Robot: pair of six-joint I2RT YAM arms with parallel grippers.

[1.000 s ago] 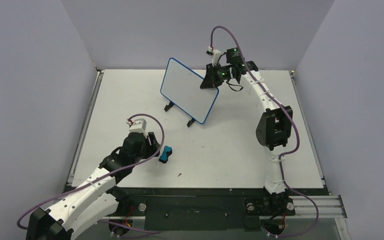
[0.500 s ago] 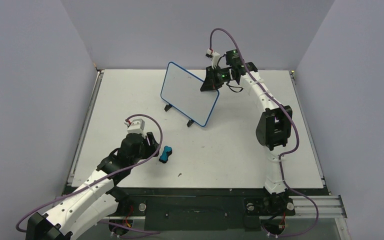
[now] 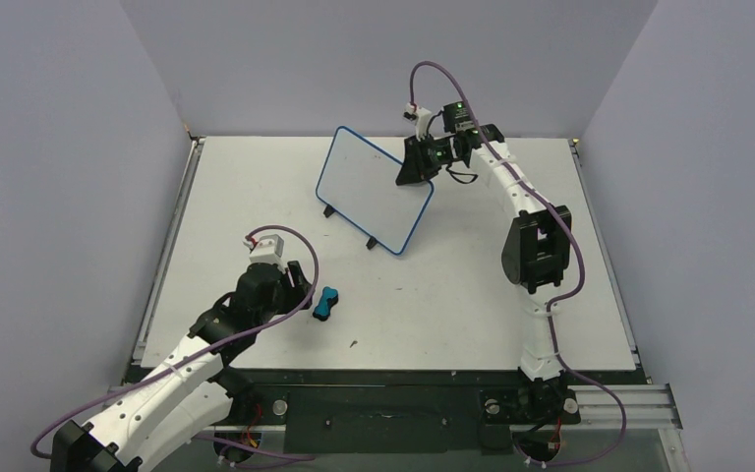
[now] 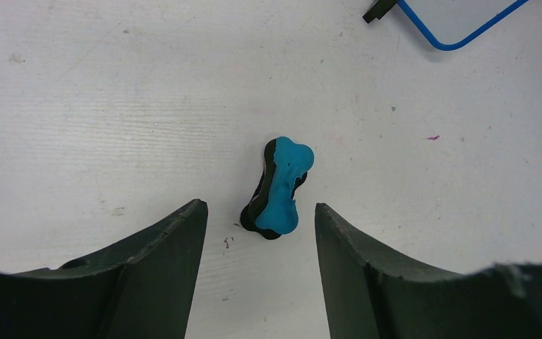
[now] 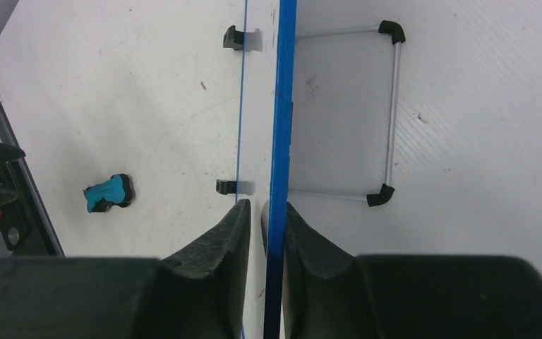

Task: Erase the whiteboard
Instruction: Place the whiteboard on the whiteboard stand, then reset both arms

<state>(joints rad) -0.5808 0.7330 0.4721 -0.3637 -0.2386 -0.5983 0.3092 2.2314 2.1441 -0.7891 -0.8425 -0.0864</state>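
The whiteboard [image 3: 374, 187], stood toward the back of the counter [image 3: 452, 285], is being released at its rim by the right tool [image 5: 268, 208], while the eraser [image 4: 279, 187] lies just ahead of the left tool [image 4: 260, 212] (spread, holding nothing), so pickup is judged in hand: an advance, then closure

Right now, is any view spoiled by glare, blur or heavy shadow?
Top external: even light, sharp, no glare on the whiteboard. Left wrist: the eraser is crisp with a faint shadow; the left gripper looks dark and featureless. Right wrist: the board's face, seen edge-on, mirrors the front feet of its stand; the right gripper is underexposed.
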